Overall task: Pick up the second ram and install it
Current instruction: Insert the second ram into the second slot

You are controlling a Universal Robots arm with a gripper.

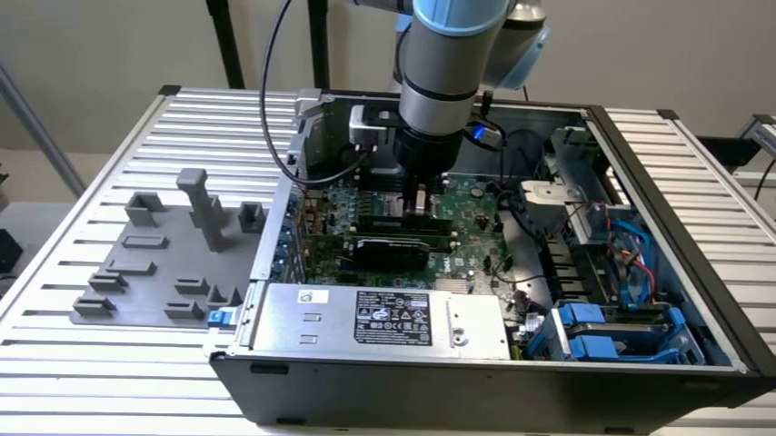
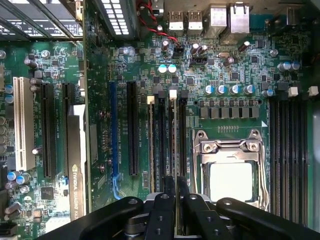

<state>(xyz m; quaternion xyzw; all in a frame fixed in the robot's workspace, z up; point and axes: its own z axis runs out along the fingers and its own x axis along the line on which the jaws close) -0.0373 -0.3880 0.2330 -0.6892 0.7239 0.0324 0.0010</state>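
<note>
- Gripper is down inside the open PC case, over the motherboard, roughly centre of the exterior view, a touch toward 12 o'clock.
- Wrist view: the two black fingers are pinched nearly together on the thin top edge of the second ram, so clenched on the stick, not released.
- The second ram stands upright on edge in the bank of memory slots just beside the CPU socket. The socket sits at 3 o'clock of the stick in the wrist view.
- Can't tell from these frames whether the stick is fully seated or just resting in the slot; the white latch at its far end is visible, its position unclear.
- Another white latch sits on the neighbouring slot, 9 o'clock side of the stick.
- Further toward 9 o'clock in the wrist view: long black expansion slots, a white slot, and a graphics card standing on edge.
- A second bank of memory slots lies past the CPU socket at 3 o'clock.
- Exterior view: grey holder tray with upright posts on the slatted table, well apart from the gripper, at 9 o'clock of the case.
- Power supply with its label lies at 6 o'clock of the gripper; blue drive brackets at about 4 o'clock.
- Black cable hangs down beside the arm into the case at 10 o'clock.
</note>
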